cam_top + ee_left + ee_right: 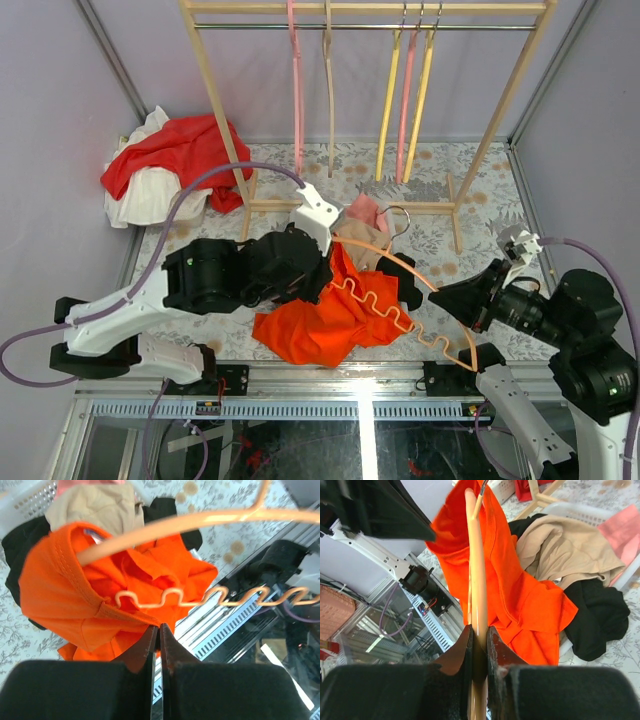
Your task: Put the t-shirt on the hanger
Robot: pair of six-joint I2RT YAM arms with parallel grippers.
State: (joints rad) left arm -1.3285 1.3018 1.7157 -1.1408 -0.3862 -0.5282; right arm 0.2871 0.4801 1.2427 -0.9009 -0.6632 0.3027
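left end effector (156, 628): jaws together at t-shirt (65, 605) edge; pinch unclear | right end effector (479, 630): clamped on hanger (475, 555) arm | t-shirt: draped over hanger's far end; rest bunched low over near tabletop (440, 180)

Our left arm (115, 312) and right arm (520, 400) share white links between bulky black joint housings. A lavender cable (200, 185) loops along each, and a white block (320, 210) caps each wrist. Our right gripper has black jaws with rust-brown inner faces.
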